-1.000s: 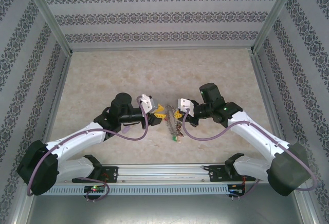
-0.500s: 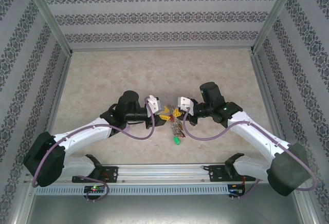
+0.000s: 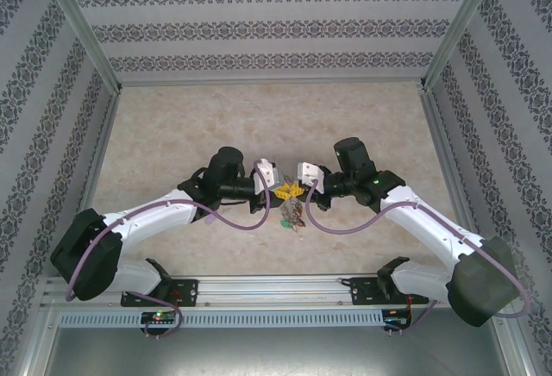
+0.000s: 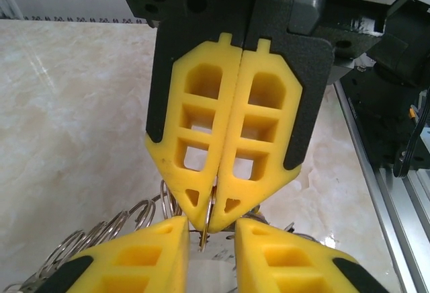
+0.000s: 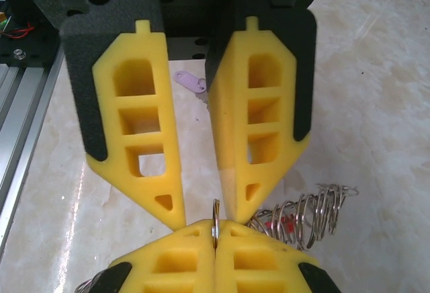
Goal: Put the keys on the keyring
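While the right gripper (image 3: 302, 191) pinches one loop of the grey metal loop-fringed keyring (image 5: 306, 212) mid-table, the left gripper (image 3: 278, 193) sits narrowly apart at it, seemingly unclamped. A lilac plastic-headed key (image 5: 190, 81) lies loose, likely unthreaded; something red shows among the loops.

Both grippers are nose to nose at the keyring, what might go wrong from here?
The right gripper is shut on one thin loop of the keyring; the ring may slip or twist out.
The left gripper, jaws apart, straddles that same loop, tip to tip with the right; closing may clash fingertips or tug it free.
A lilac key lies apart from the ring, easily missed.
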{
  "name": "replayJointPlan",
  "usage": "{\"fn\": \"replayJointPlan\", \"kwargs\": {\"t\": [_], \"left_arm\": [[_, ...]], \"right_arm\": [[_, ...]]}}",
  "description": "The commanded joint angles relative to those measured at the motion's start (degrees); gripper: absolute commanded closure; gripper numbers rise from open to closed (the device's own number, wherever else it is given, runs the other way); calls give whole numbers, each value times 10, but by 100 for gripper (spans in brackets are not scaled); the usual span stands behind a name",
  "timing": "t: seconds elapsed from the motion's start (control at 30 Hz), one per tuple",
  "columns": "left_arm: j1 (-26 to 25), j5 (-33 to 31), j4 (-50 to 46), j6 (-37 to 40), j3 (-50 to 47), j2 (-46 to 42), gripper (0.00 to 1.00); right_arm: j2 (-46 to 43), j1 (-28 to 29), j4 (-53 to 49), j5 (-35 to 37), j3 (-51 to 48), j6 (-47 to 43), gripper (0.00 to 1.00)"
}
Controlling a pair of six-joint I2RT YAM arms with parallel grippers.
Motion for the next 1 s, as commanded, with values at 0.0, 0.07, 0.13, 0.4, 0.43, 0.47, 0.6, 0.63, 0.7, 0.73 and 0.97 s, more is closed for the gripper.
{"fn": "replayJointPlan", "kwargs": {"t": [0.0,0.07,0.13,0.4,0.43,0.47,0.6,0.63,0.7,0.73,0.97], "left_arm": [[-7,14,-24,25,19,3,81],[-7,13,-32,29,20,3,85],[-7,10,-36,32,22,2,88],[-7,0,-44,31,30,6,98],[-7,1,-44,31,31,9,98],[-7,2,-45,31,33,12,96],[-7,10,-53,30,42,23,91],[-7,11,-53,30,44,25,91],[-7,11,-55,30,47,28,91],[-7,11,-55,30,48,30,93],[-7,-4,-29,17,41,35,100]], "right_arm": [[1,-2,27,-29,5,3,100],[0,-3,26,-28,5,2,100],[0,-3,24,-27,7,2,100],[0,-1,18,-34,9,2,100],[0,-1,16,-36,9,2,100],[1,-1,16,-39,9,3,100],[1,0,16,-42,11,5,100],[1,0,16,-42,11,7,100],[2,0,15,-43,12,7,100],[2,0,15,-44,12,9,100],[-1,-3,16,-36,2,16,99]]}}
